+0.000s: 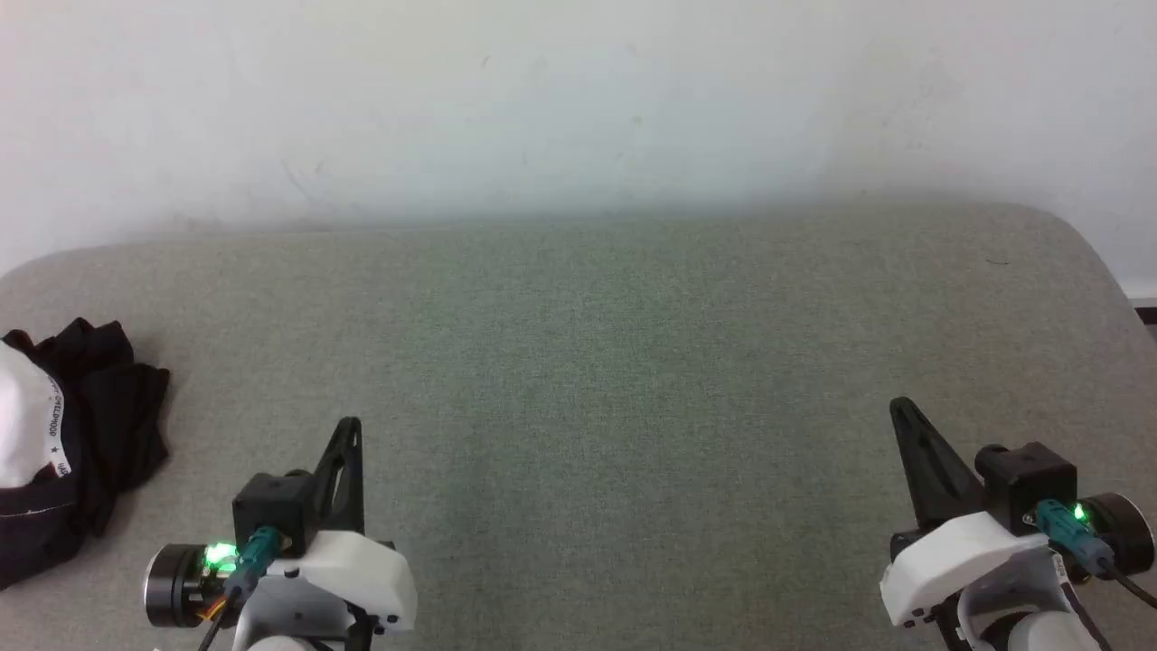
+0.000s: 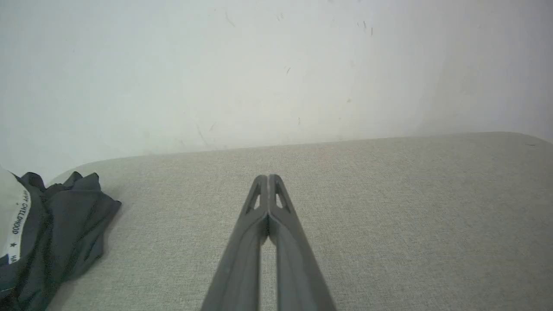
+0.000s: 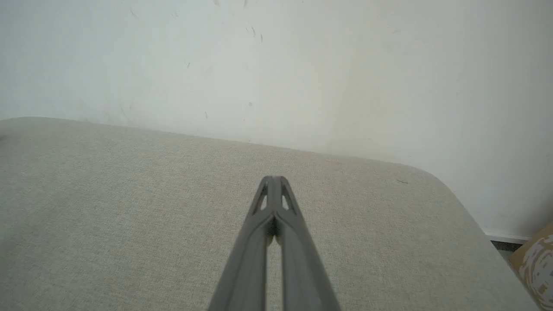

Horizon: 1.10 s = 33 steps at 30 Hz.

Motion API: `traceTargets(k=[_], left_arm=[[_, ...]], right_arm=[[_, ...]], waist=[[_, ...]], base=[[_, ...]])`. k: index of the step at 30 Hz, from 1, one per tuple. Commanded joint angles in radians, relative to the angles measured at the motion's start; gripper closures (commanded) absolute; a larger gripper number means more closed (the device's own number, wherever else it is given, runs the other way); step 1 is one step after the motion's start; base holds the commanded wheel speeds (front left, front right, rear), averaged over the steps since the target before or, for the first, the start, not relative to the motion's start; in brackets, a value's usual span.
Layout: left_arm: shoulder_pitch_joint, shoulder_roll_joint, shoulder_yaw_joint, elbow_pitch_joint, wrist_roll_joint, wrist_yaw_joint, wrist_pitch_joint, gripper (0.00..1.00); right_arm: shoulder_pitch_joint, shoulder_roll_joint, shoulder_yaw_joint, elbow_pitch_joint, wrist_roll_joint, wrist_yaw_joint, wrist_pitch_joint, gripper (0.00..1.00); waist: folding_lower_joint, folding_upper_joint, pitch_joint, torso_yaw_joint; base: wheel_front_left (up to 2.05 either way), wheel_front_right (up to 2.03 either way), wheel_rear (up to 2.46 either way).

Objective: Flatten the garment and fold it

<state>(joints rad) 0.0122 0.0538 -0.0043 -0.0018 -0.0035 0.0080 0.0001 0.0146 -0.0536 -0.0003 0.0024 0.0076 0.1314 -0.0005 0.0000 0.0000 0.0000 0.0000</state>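
The garment (image 1: 90,425) is black, with a white panel and a white band carrying small dark lettering and a star. The worktop (image 1: 615,362) is a muted grey-green weave, finely flecked. The wall (image 1: 578,108) is off-white with faint grey scuffs. The left pincer (image 1: 351,427) and right pincer (image 1: 900,407) have black fingers, white housings, teal plugs and bright green lights. A tan object (image 3: 535,268) is mottled white.
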Motion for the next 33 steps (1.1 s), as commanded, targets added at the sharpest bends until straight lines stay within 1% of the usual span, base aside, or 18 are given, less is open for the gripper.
traceTargets(k=[1, 33], left_arm=[[-0.012, -0.004, 0.004, 0.002, 0.004, -0.008, 0.0, 1.0], [-0.012, -0.004, 0.004, 0.002, 0.004, -0.008, 0.0, 1.0]], right_arm=[[-0.015, 0.003, 0.0, -0.002, -0.008, -0.001, 0.0, 1.0], [-0.015, 0.003, 0.0, -0.002, -0.008, -0.001, 0.0, 1.0]], waist=[[0.0, 0.0, 0.0, 0.0], [0.0, 0.0, 0.0, 0.0]], base=[[0.0, 0.0, 0.0], [0.0, 0.0, 0.0]])
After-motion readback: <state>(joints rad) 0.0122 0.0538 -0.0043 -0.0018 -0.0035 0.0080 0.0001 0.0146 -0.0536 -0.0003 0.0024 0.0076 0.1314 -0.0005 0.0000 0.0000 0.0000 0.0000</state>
